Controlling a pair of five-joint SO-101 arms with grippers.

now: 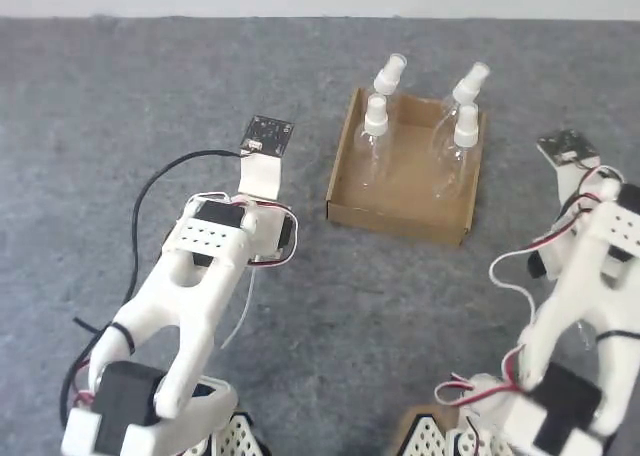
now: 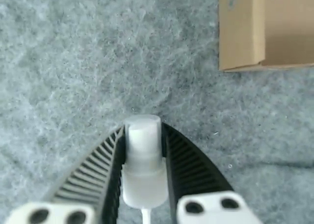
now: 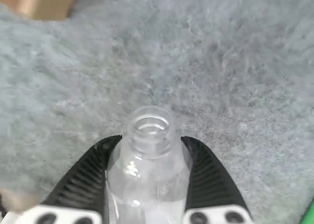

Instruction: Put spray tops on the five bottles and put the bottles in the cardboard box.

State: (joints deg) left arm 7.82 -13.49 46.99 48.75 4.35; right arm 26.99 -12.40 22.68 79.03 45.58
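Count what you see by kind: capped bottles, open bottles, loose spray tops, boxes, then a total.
Clear plastic bottles with white spray tops fitted: 4
Clear plastic bottle, open-necked: 1
Loose white spray top: 1
Brown cardboard box: 1
Total: 7

The spray top has its tube cut off by the picture's edge. The bottle is cut off below the shoulder. The box runs off the edge past one corner.

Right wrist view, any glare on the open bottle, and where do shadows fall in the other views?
Right wrist view: one small glint on the bottle, otherwise soft light. Left wrist view: spray top evenly lit, no glare. High view: faint shadow edging the cardboard box.
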